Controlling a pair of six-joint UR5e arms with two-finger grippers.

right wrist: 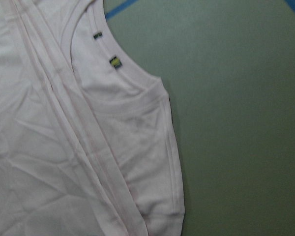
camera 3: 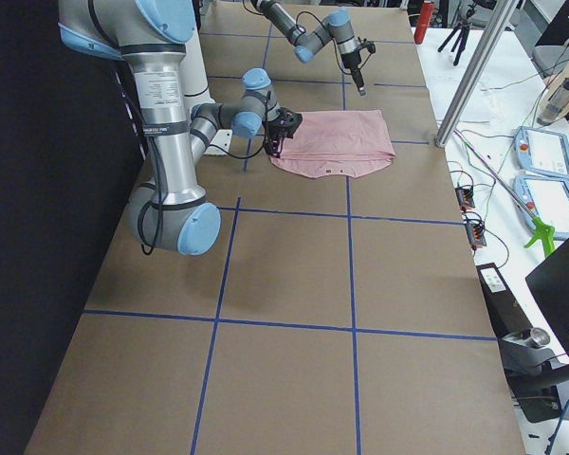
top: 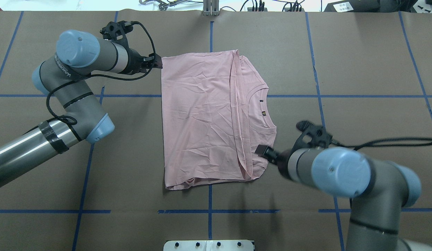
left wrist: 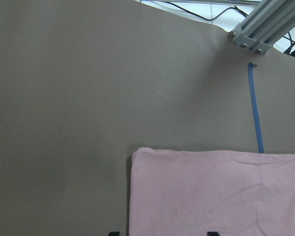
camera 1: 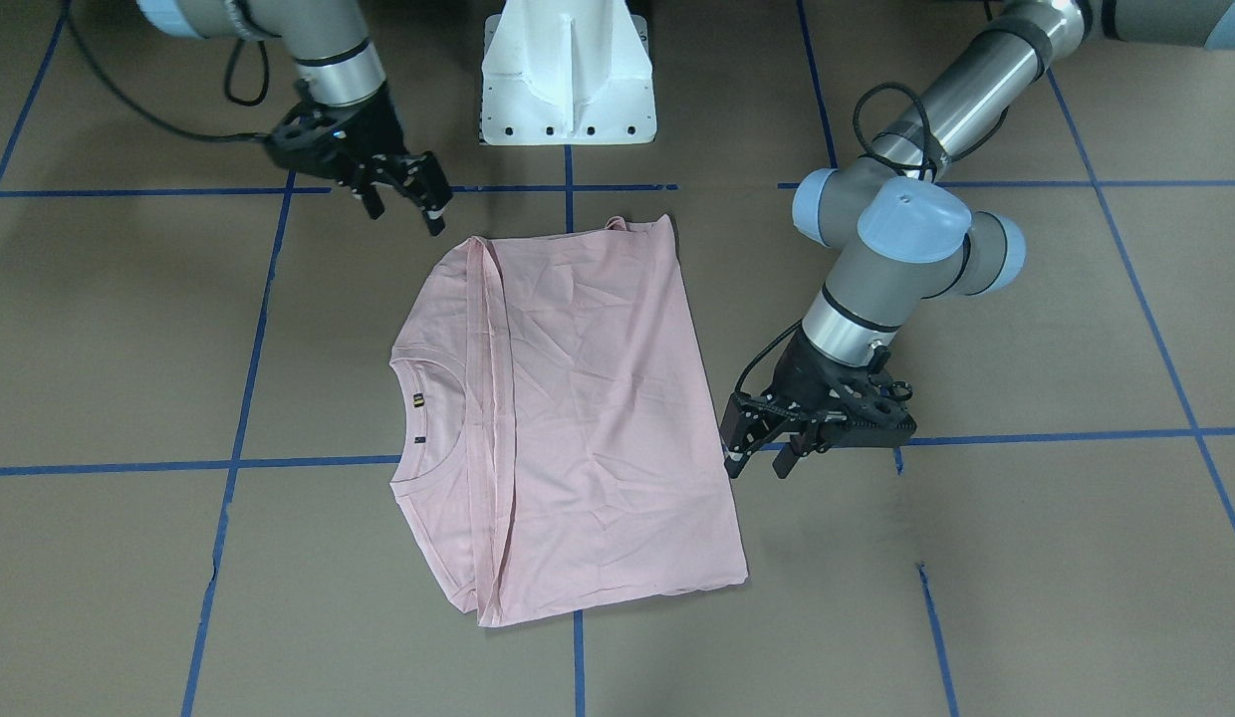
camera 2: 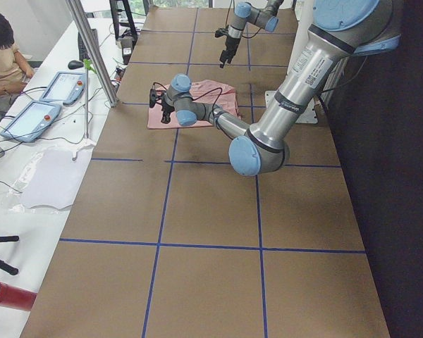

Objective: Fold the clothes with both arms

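Observation:
The pale pink T-shirt (top: 202,118) lies flat on the brown table, plain side up. A folded layer covers most of it, and the collar (top: 261,104) shows on the robot's right. My left gripper (top: 156,62) hovers open at the shirt's far left corner; in the left wrist view its fingertips (left wrist: 113,233) straddle that corner of the shirt (left wrist: 216,191). My right gripper (top: 259,150) hangs open beside the near right corner, close to the collar side. The front-facing view shows the left gripper (camera 1: 757,463) and the right gripper (camera 1: 406,214) both holding nothing.
The white pedestal (camera 1: 568,75) stands at the robot's side of the table. Blue tape lines (top: 209,211) grid the brown surface. An aluminium post (left wrist: 265,24) rises at the far edge. A seated person (camera 2: 3,56) and teach pendants (camera 2: 28,120) are beyond that edge.

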